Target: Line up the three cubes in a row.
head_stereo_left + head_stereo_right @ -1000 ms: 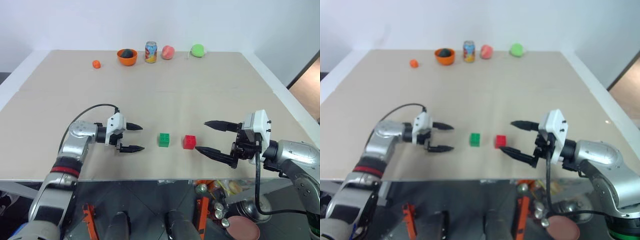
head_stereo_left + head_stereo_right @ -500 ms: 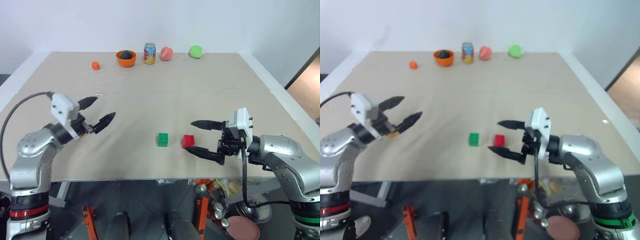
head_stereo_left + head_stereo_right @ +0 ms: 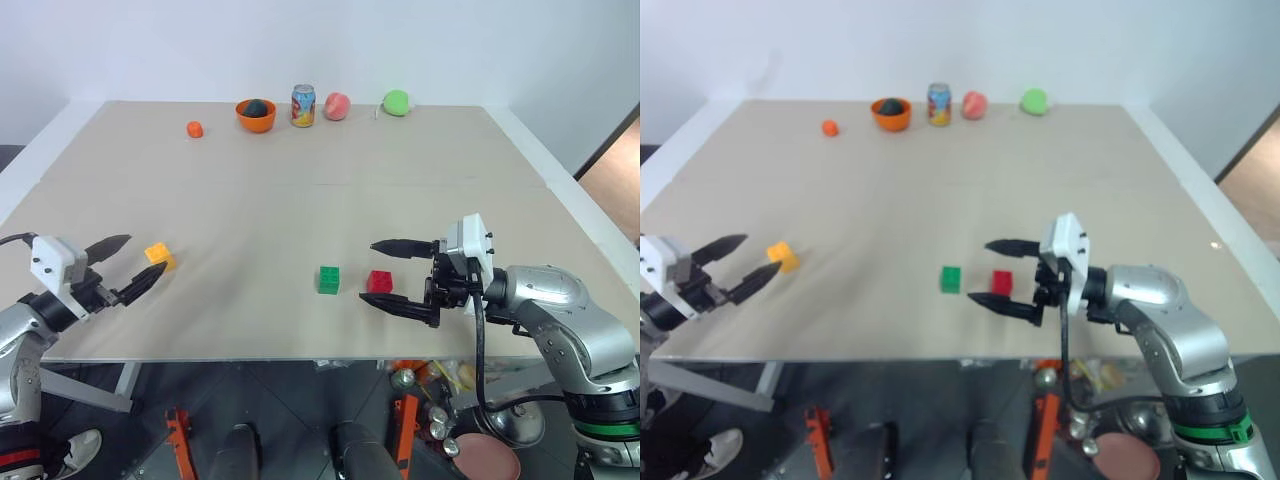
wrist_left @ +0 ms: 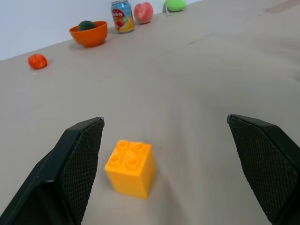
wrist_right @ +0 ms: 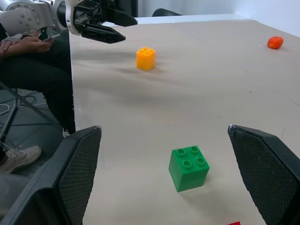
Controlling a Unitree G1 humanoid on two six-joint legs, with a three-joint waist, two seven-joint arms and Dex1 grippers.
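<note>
The yellow-orange cube (image 3: 157, 255) sits near the table's left front, just beyond the tips of my left gripper (image 3: 762, 252). That gripper is open and empty, and the cube (image 4: 130, 168) lies ahead of it, nearer one finger. The green cube (image 3: 328, 279) and the red cube (image 3: 379, 282) stand side by side at the front middle. My right gripper (image 3: 368, 270) is open and points left, with its fingers on either side of the red cube. Whether they touch it I cannot tell. The green cube (image 5: 189, 167) lies straight ahead of it.
Along the far edge stand an orange bowl (image 3: 254, 114) with a dark ball, a can (image 3: 302, 104), a peach (image 3: 336, 105), a green ball (image 3: 396, 101) and a small orange ball (image 3: 194, 128). A seated person (image 5: 33, 70) is in front of the table's front edge, near its left end.
My left arm has swung away from the green cube to the table's left front, uncovering the yellow-orange cube. My right gripper has crept slightly left, closer around the red cube.
</note>
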